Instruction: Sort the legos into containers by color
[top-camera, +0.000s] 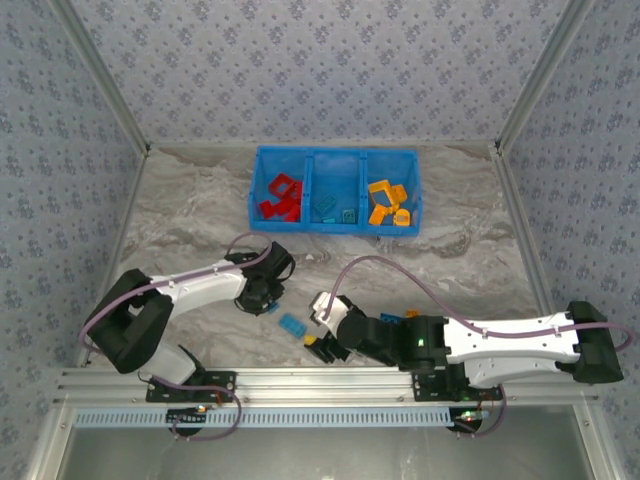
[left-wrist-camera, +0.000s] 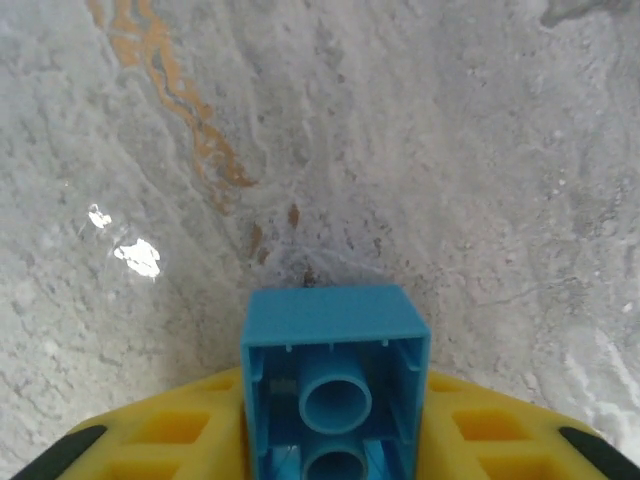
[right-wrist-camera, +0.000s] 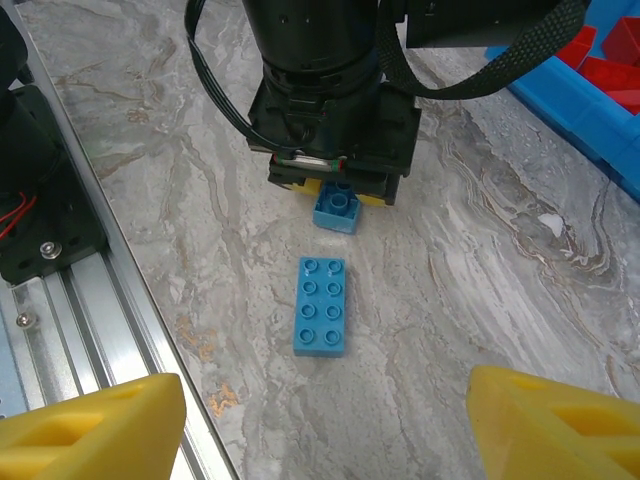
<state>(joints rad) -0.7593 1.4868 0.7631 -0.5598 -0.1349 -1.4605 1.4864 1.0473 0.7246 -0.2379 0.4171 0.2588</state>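
A small light blue lego brick (left-wrist-camera: 335, 330) sits between the yellow fingers (left-wrist-camera: 170, 430) of my left gripper (left-wrist-camera: 335, 410), which is shut on it just above the marble table. The right wrist view shows that same brick (right-wrist-camera: 338, 208) under the left arm's black head. A flat light blue lego plate (right-wrist-camera: 321, 305) with studs lies on the table just beyond my right gripper (right-wrist-camera: 320, 420), whose jaws stand wide open and hold nothing. From above, the plate (top-camera: 293, 324) lies between the left gripper (top-camera: 268, 303) and the right gripper (top-camera: 318, 345).
The blue bin of containers (top-camera: 335, 150) stands at the back: red legos (top-camera: 282, 197) on the left, teal ones (top-camera: 333, 208) in the middle, orange ones (top-camera: 388, 203) on the right. An orange piece (top-camera: 411, 314) shows behind the right arm. A metal rail (right-wrist-camera: 100, 300) borders the near edge.
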